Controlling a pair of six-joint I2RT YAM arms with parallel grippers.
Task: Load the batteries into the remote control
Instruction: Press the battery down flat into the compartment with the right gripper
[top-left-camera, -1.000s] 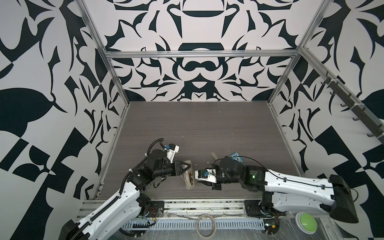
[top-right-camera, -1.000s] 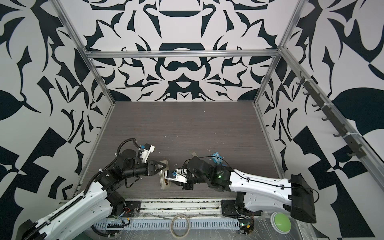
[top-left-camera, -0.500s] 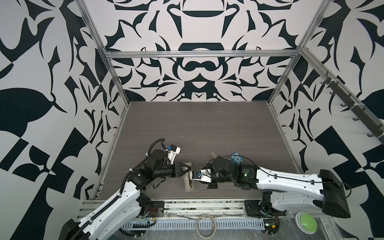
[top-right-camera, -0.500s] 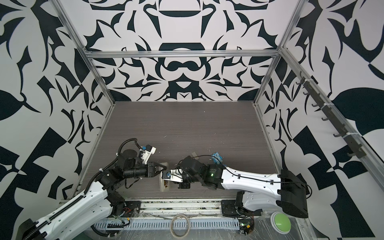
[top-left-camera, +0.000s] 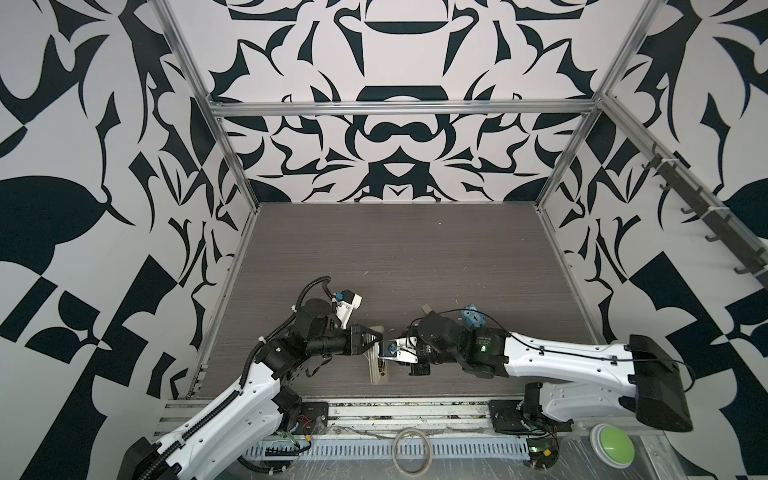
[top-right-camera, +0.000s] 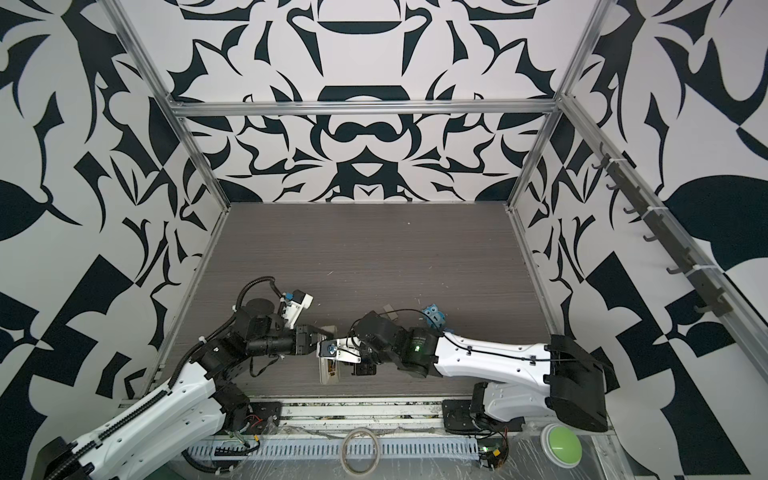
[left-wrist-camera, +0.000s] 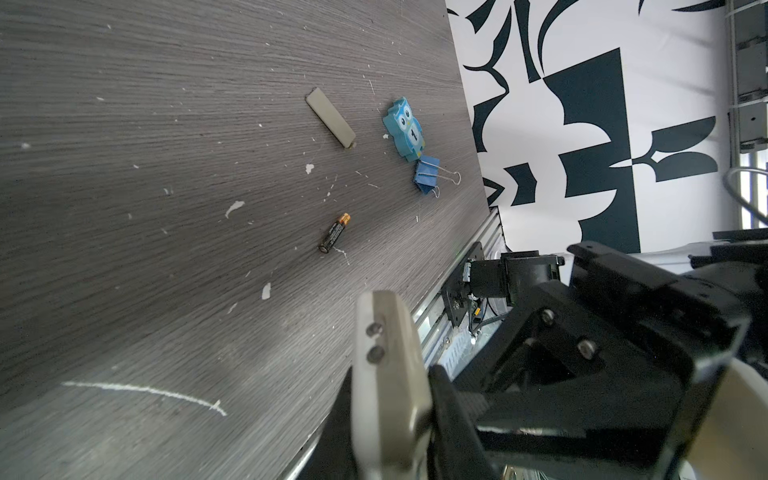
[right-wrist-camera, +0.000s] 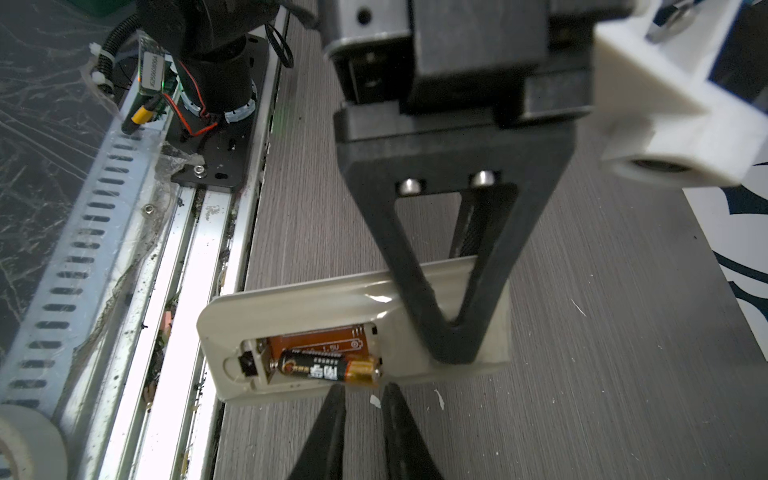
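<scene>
The remote control is held back-up in the air near the table's front edge, visible in both top views. Its battery bay is uncovered. One of the batteries, black with a gold end, lies in the bay. My left gripper is shut on the remote's end, which shows edge-on between its jaws. My right gripper stands just off the remote's long side, its tips next to that battery. Its jaws are slightly apart with nothing between them. A second battery lies loose on the table.
A blue owl figure, a blue binder clip and a flat beige-grey strip lie right of the remote. White flecks dot the dark wood. The metal rail, a tape roll and a green button sit in front.
My right arm has reached left toward the remote and its jaws have narrowed. The left gripper has stayed shut on the remote.
</scene>
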